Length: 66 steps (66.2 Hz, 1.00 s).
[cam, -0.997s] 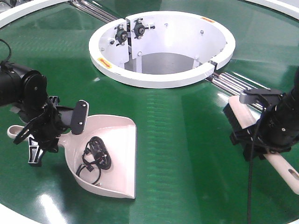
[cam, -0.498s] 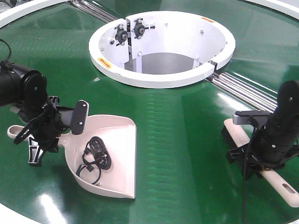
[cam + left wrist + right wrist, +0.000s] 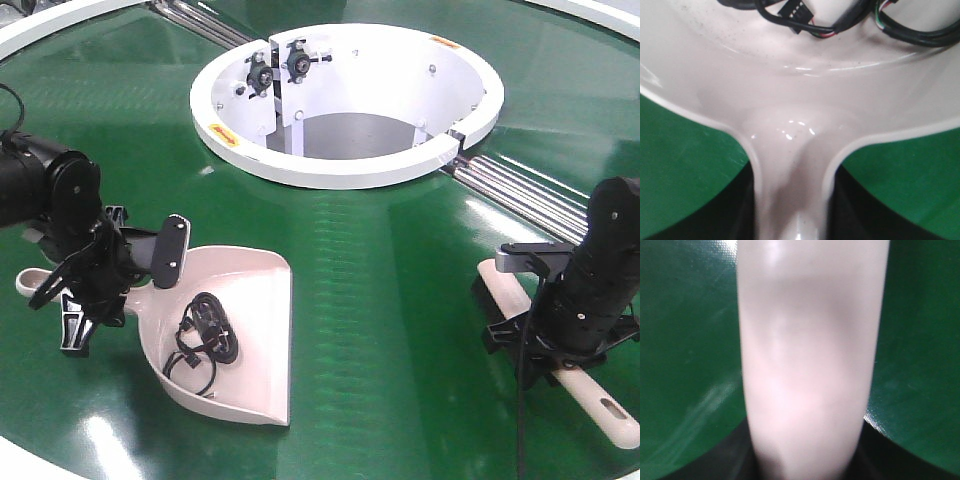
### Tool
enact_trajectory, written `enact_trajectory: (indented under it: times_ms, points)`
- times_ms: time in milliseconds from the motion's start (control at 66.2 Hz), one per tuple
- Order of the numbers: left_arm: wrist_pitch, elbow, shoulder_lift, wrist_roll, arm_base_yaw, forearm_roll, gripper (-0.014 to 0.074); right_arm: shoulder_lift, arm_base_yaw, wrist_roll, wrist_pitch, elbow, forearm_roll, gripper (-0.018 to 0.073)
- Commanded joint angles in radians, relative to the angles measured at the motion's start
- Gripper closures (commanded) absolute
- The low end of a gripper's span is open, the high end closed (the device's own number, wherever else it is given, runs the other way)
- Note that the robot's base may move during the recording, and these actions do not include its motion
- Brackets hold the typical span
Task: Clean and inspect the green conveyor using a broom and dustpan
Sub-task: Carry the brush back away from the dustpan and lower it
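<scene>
The dustpan [image 3: 255, 320] is lying flat on the green conveyor [image 3: 380, 300], in the near left part of the belt. Its flat front lip is pointing right and its handle is pointing left. The left jaws are sitting at the neck of that handle, just behind the rear wall of the scoop, and the handle is passing between them. In the left wrist view, dark jaw edges are bearing against both sides of the handle neck [image 3: 790, 195], so the left jaws are clenched on the dustpan. The holed handle end [image 3: 30, 285] is projecting past the jaws to the left. A black cable bundle [image 3: 205, 338] is resting inside the scoop, near the rear wall.

The broom [image 3: 600, 405] is lying low over the near right part of the belt. Its bristles [image 3: 487, 300] are pointing toward the centre and its slotted handle is pointing toward the near right edge. The right jaws are straddling the broom between the bristle head and the slot. In the right wrist view, the beige handle is running up the middle of the frame between dark jaw edges, so the right jaws are grasping the broom. Whether the bristles are touching the belt cannot be told.

Two small yellow labels [image 3: 222, 130] are showing on the rim of the white hub [image 3: 340, 168]. Their print is too small to read.
</scene>
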Motion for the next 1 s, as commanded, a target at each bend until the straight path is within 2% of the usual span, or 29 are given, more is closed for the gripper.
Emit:
enact_trajectory:
  times_ms: [0, 151, 347, 483, 619, 755, 981]
  points:
    - [-0.024, -0.028, -0.044, -0.015, -0.001, 0.020, 0.0568, -0.033, -0.004, -0.005, -0.001, -0.023, 0.009, 0.0371]
    - [-0.026, -0.028, -0.044, -0.015, -0.001, 0.021, 0.0489, -0.033, -0.004, -0.005, -0.004, -0.023, 0.009, 0.0244]
    - [-0.029, -0.028, -0.044, -0.015, -0.001, 0.007, 0.0304, -0.033, -0.004, -0.005, -0.010, -0.023, 0.009, 0.0097]
    - [-0.026, -0.028, -0.044, -0.015, -0.001, -0.035, 0.0152, -0.033, -0.004, -0.004, -0.011, -0.023, 0.009, 0.0042]
    - [-0.011, -0.028, -0.047, -0.017, -0.001, -0.062, 0.0036, -0.043, -0.004, -0.004, -0.011, -0.023, 0.012, 0.0029]
    - [0.021, -0.028, -0.060, -0.017, -0.001, -0.070, -0.0016, -0.088, -0.004, -0.003, -0.022, -0.023, 0.017, 0.0029]
    - [0.053, -0.028, -0.124, -0.017, -0.001, -0.136, -0.0010, -0.205, -0.004, -0.004, -0.023, -0.023, 0.035, 0.0030]
